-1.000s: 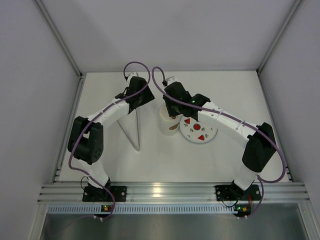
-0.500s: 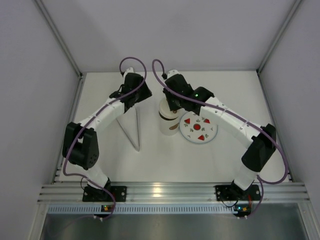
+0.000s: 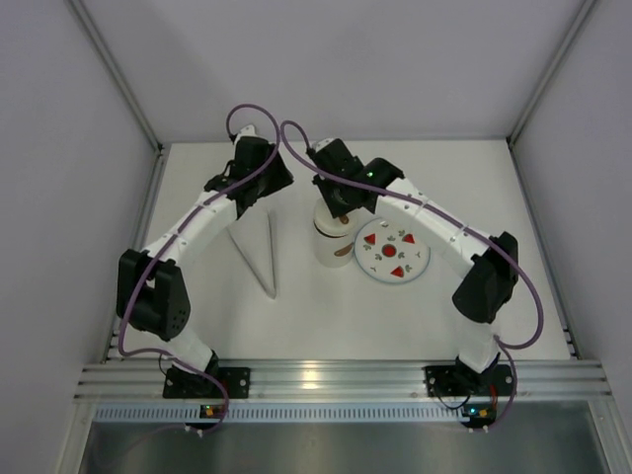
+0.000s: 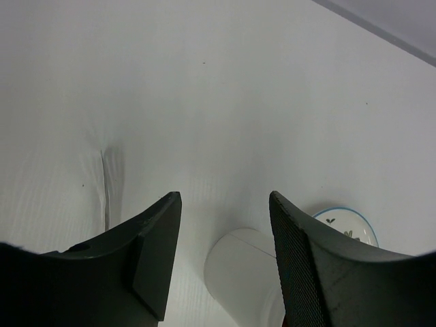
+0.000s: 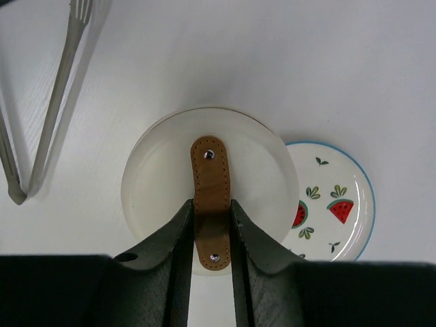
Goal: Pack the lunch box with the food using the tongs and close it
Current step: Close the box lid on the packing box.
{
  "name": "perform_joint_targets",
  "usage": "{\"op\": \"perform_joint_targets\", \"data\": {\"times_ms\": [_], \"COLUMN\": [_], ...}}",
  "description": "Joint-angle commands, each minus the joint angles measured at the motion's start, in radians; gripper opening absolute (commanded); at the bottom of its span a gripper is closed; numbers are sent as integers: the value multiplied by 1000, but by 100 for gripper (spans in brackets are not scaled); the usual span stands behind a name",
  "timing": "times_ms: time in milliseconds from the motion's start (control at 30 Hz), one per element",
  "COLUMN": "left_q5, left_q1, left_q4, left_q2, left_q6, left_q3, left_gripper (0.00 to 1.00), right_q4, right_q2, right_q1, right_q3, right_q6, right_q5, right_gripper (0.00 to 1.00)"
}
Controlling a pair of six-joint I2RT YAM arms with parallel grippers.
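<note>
The lunch box, a white cylinder, stands mid-table; in the left wrist view the lunch box shows low between my fingers. A round white lid with a brown strap handle covers it from above. My right gripper is shut on that strap, directly over the box. I cannot tell whether the lid is seated. The metal tongs lie on the table left of the box, tongs free of both grippers. My left gripper is open and empty, back left. The food is hidden.
A flat plate with watermelon prints lies right of the lunch box, touching or nearly touching it; the plate has a blue rim. Grey walls enclose the table at the back and sides.
My left gripper has drawn back and left, away from the tongs, and opened slightly. My right arm has shifted a little back and left, holding the lid over the lunch box.
</note>
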Motion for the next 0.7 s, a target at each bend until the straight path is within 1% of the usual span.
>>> {"op": "perform_joint_targets", "data": {"times_ms": [0, 267, 667], "left_q5": [11, 26, 40], "left_q1": [17, 41, 53], "left_q4": [-12, -27, -35], "left_q2": [-75, -123, -135], "left_q6": [20, 24, 30], "left_q3": [44, 56, 50], "left_gripper": [60, 61, 61], "right_q4": [-69, -75, -57], "right_q2": [8, 34, 62], "right_q1": [-3, -3, -3], "right_q3": [65, 75, 74], "right_q6": [-28, -29, -26], "right_q5": [1, -28, -62], "right_gripper": [13, 14, 14]}}
